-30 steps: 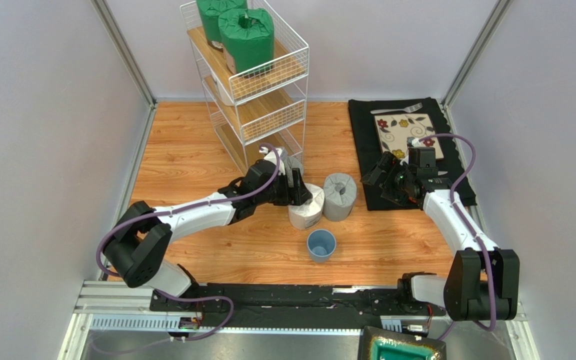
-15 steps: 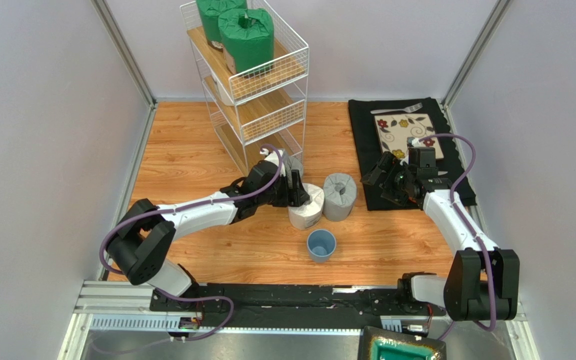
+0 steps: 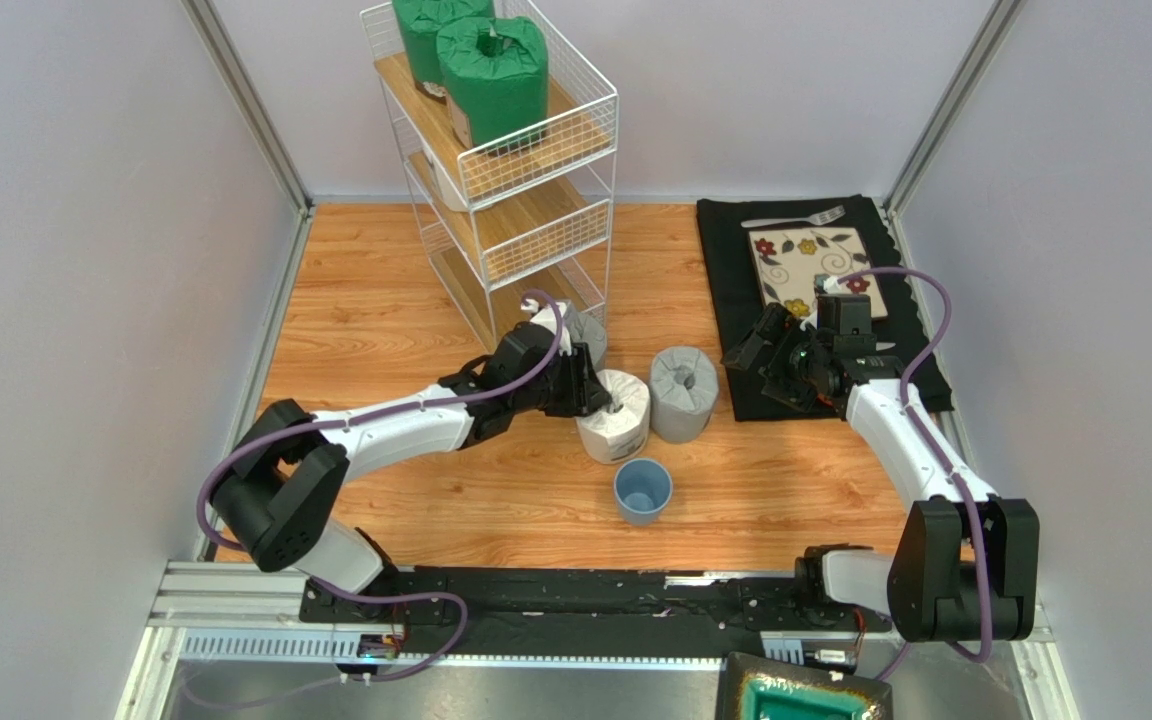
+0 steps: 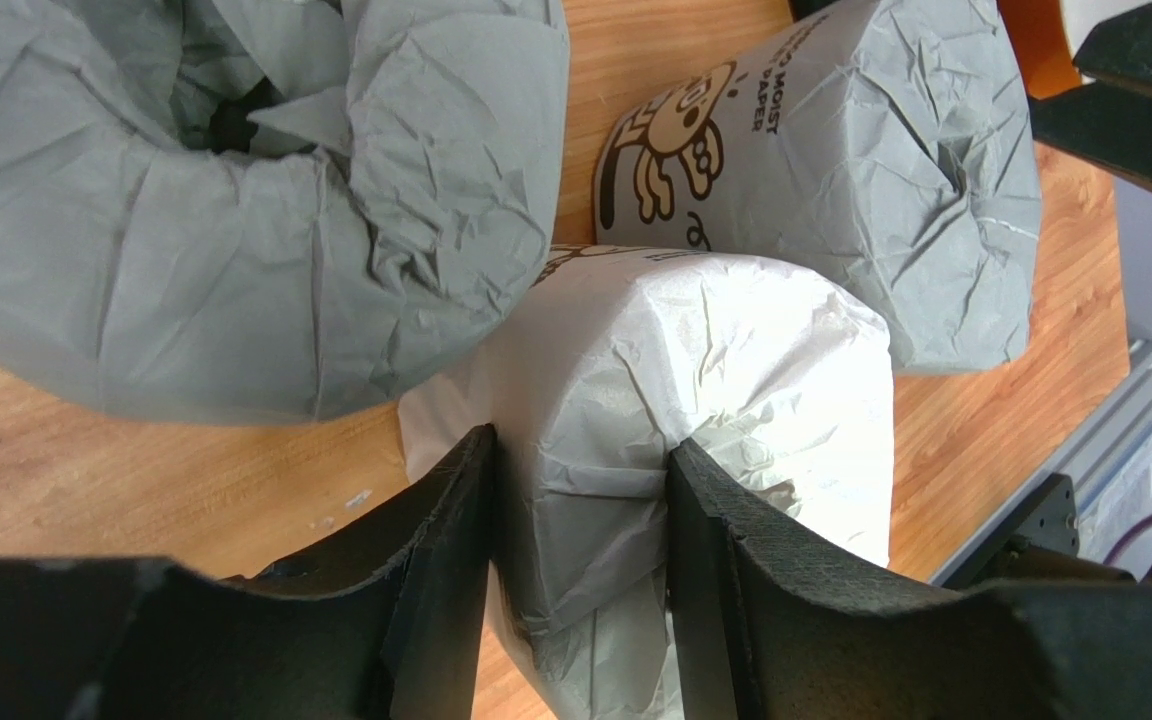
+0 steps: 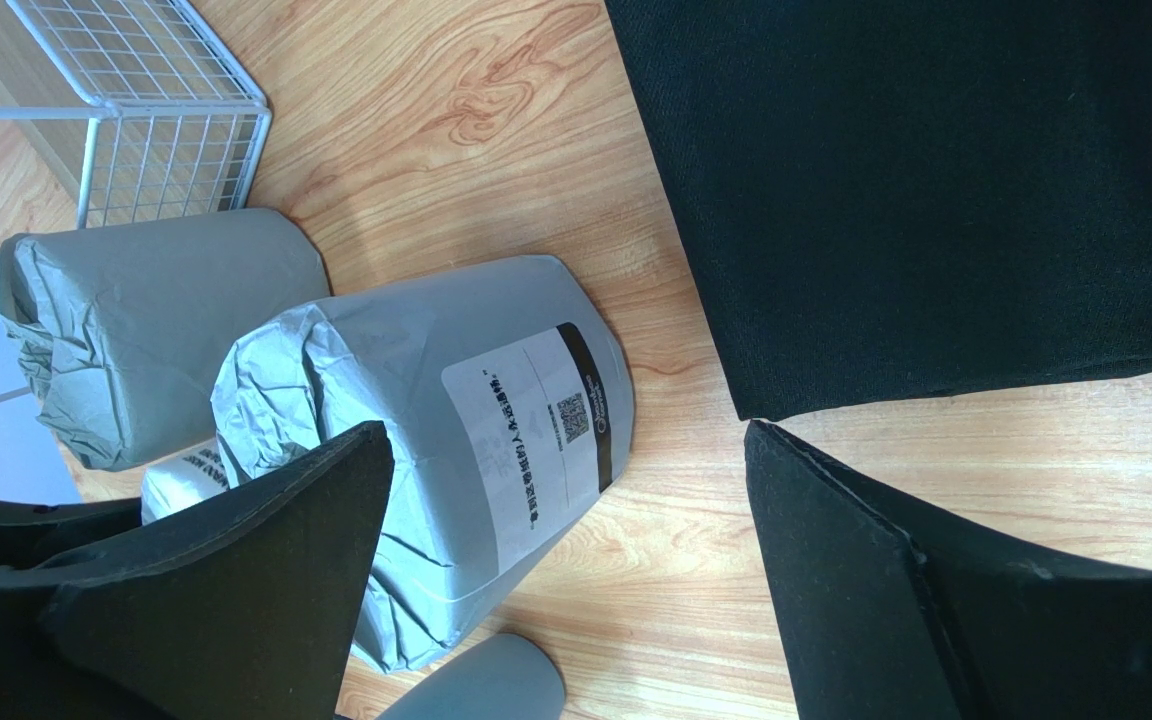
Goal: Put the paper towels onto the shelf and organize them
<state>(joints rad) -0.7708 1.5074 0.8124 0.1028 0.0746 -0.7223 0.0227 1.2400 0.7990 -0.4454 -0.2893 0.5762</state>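
Observation:
The shelf [image 3: 500, 165] stands at the back with two green paper towels [image 3: 492, 78] on its top tier. On the floor a white roll [image 3: 615, 416] stands upright between a grey roll [image 3: 681, 392] and another grey roll [image 3: 582, 327] by the shelf's foot. My left gripper [image 3: 585, 393] is shut on the white roll [image 4: 717, 375]. Its fingers [image 4: 447, 555] grip the roll's thick wall, one of them in the core hole, and the grey rolls [image 4: 237, 225] [image 4: 838, 165] lie just beyond. My right gripper [image 3: 767, 357] hovers open over the mat's edge, facing the nearer grey roll [image 5: 432, 405].
A small blue cup [image 3: 642, 489] stands just in front of the white roll. To the right lies a black mat [image 3: 732, 240] with a floral plate [image 3: 808, 267] and a fork. Grey walls close in both sides.
My left gripper's jaws have closed from wide open onto the white roll, and the arm has barely shifted. The right arm and the other rolls have not moved.

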